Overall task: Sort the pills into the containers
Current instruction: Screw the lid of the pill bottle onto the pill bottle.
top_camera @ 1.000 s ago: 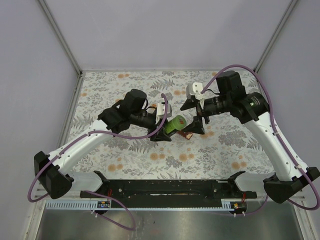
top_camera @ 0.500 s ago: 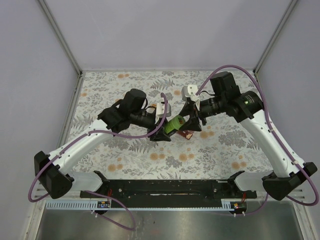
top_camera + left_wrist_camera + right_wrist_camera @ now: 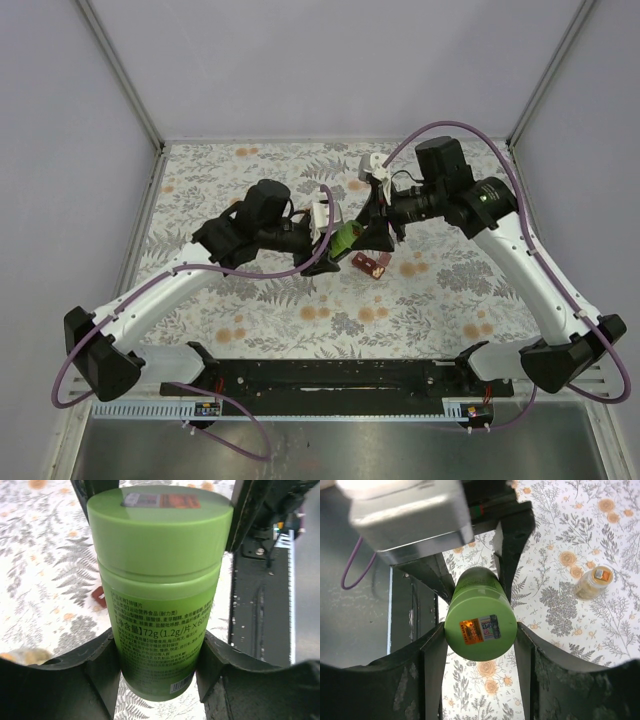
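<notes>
Left pincer pinches the bright-green cylindrical plastic bottle mid-body; it seems light, stiff, slick. Right pincer clamps its lid.

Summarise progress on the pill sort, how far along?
Done: some pale pills are in one compartment of the red pill box; no loose pills can be made out. In hand: left gripper holds the green bottle by its body, right gripper clamps its cap, which is on. Left: unscrew it, get pills into the red pill box on the cloth, then handle the small orange-topped bottle, also on the cloth.
</notes>
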Controlling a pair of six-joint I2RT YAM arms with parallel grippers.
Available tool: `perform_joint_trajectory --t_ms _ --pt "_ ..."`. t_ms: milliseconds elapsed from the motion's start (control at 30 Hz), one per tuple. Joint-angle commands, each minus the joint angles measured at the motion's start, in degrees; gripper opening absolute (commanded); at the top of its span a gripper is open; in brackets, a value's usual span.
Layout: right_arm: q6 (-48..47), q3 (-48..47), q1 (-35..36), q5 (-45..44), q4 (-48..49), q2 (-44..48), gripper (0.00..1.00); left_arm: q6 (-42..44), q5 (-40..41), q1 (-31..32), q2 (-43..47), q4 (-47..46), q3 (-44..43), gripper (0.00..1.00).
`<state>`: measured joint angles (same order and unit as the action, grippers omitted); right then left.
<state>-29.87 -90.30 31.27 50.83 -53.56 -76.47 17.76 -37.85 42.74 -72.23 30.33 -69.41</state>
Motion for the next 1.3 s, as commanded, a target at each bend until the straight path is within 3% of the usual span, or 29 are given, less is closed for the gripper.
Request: perform_joint_trajectory --t_ms 0,233,433,667,900,1200,1267 --pt "12.36 1.53 0.81 1.03 5.21 -0.79 0.15 -1.94 13.39 -0.03 2.70 -10.98 -0.03 0.00" --pt "25.37 2.23 0.81 -3.54 11.10 -3.77 0.09 -3.87 28.95 0.76 3.41 -16.26 0.50 0.00" --pt "33.81 0.13 0.81 -6.00 13.48 -7.11 0.06 -4.84 37.39 1.55 1.92 -16.70 -1.43 0.00" --pt "43.83 -3.21 0.81 -7.32 14.36 -11.51 0.05 -0.71 49.17 3.93 0.25 -18.46 -2.14 0.00" --pt "50.52 -3.47 0.81 -5.66 17.88 -13.44 0.02 1.31 53.14 5.25 -0.90 -19.87 -2.14 0.00" --pt "45.87 -3.92 0.73 -7.93 15.60 -12.57 0.01 0.96 52.00 5.60 0.50 -20.48 0.06 0.00" --pt "44.46 -4.00 0.81 -8.29 14.98 -12.22 0.04 0.79 51.03 5.60 0.86 -20.31 0.41 0.00"
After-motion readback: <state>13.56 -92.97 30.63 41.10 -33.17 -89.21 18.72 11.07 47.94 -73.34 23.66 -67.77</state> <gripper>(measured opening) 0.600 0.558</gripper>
